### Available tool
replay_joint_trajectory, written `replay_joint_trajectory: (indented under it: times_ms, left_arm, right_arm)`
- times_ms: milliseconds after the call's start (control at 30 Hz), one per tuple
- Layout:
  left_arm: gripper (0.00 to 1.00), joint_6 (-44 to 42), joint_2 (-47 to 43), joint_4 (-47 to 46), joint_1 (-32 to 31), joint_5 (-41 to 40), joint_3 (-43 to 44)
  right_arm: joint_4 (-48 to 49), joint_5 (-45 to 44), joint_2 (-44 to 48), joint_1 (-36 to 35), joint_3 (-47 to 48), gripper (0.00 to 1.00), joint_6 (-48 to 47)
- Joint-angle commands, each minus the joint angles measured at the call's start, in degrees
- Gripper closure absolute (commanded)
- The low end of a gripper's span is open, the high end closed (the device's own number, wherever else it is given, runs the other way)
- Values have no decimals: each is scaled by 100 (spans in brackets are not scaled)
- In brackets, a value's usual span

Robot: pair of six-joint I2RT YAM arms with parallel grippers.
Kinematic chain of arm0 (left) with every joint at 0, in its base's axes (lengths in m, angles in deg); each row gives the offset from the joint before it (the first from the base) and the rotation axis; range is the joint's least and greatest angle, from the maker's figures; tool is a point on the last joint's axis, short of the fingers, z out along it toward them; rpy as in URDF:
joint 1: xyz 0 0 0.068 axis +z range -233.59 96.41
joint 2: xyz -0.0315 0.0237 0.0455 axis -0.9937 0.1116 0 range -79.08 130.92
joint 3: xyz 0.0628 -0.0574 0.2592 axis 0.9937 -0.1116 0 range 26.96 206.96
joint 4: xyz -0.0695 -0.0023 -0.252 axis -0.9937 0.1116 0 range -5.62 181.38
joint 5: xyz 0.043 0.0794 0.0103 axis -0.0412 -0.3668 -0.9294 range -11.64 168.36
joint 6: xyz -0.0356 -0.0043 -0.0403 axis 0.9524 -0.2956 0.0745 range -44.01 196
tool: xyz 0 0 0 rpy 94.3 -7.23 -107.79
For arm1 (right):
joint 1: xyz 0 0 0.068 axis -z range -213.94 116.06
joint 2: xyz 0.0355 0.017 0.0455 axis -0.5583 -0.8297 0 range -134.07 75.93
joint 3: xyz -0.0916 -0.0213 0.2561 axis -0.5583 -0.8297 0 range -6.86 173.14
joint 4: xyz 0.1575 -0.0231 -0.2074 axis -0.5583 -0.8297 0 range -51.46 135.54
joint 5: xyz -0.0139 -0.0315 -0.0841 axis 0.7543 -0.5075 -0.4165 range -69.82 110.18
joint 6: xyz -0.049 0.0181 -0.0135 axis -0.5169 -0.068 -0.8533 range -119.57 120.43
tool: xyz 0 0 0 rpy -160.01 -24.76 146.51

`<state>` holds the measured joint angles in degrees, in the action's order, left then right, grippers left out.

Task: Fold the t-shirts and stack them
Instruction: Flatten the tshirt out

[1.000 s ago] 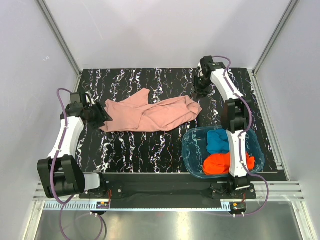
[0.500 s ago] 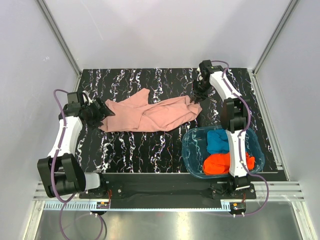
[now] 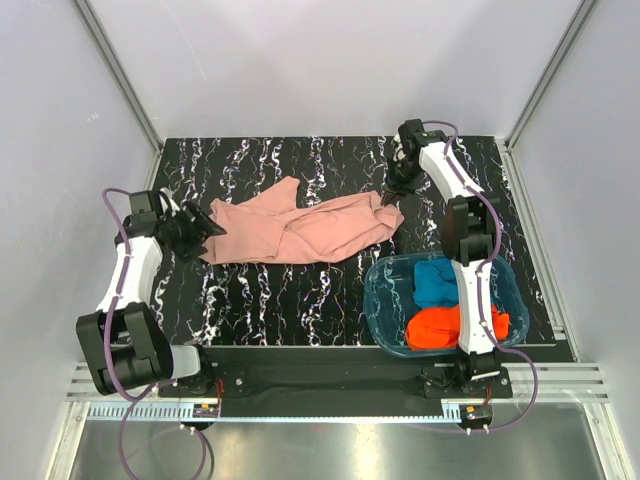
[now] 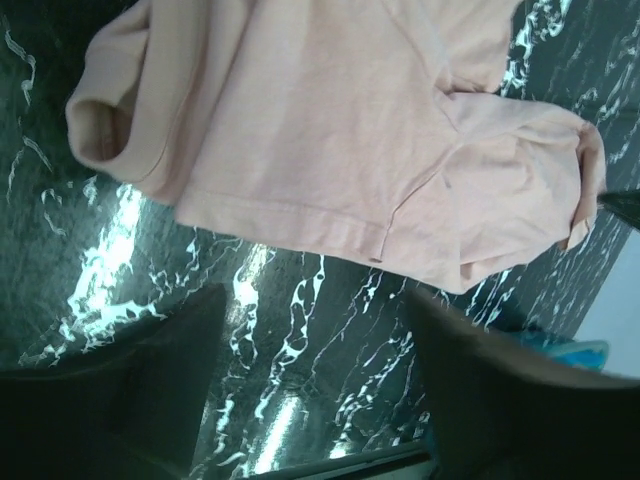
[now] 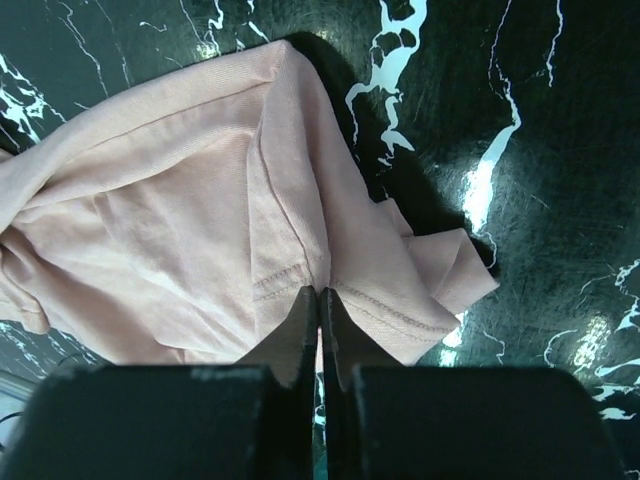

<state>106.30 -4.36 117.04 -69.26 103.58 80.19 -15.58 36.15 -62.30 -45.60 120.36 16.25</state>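
Observation:
The dusty-pink t-shirt (image 3: 300, 228) lies crumpled in the middle of the black marbled table. It fills the top of the left wrist view (image 4: 330, 130) and most of the right wrist view (image 5: 170, 220). My left gripper (image 3: 207, 228) is open and empty, just off the shirt's left edge, its fingers (image 4: 150, 370) spread wide over bare table. My right gripper (image 3: 392, 193) is shut on a stitched hem fold at the shirt's right end, the fingertips (image 5: 307, 300) pinched together. The blue t-shirt (image 3: 435, 280) and the orange-red t-shirt (image 3: 440, 325) lie bunched in the tub.
The translucent blue plastic tub (image 3: 383, 300) stands at the front right, partly behind the right arm's base link. White enclosure walls and metal rails surround the table. Bare marbled surface lies in front of the pink shirt (image 3: 290, 295).
My right gripper came down and forward onto the pink shirt's right end and now pinches it. My left arm shifted slightly left, its gripper staying at the shirt's left edge.

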Motion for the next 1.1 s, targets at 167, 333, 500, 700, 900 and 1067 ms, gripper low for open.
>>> replay_joint_trajectory:
  times_ms: [167, 333, 500, 700, 900, 1067]
  left_arm:
    - [58, 151, -64, -557, -132, -491, -946]
    - [59, 55, 473, -814, -185, -745, -710]
    - [53, -191, 877, -692, -185, -1053, -297]
    - [50, -253, 1203, -849, -176, -1001, -348]
    - [52, -279, 1396, -920, -185, -1053, -366]
    - [57, -323, 1589, -964, -185, -1071, -226]
  right_arm:
    - [-225, 135, 507, 6, 435, 100, 282]
    - [-128, 109, 754, 6, 111, 100, 229]
    - [-102, 82, 868, 6, -144, 100, 150]
    - [-58, 82, 939, 6, -285, 100, 106]
    - [-75, 135, 868, 6, -171, 100, 97]
    - [-84, 161, 816, 6, -153, 100, 89]
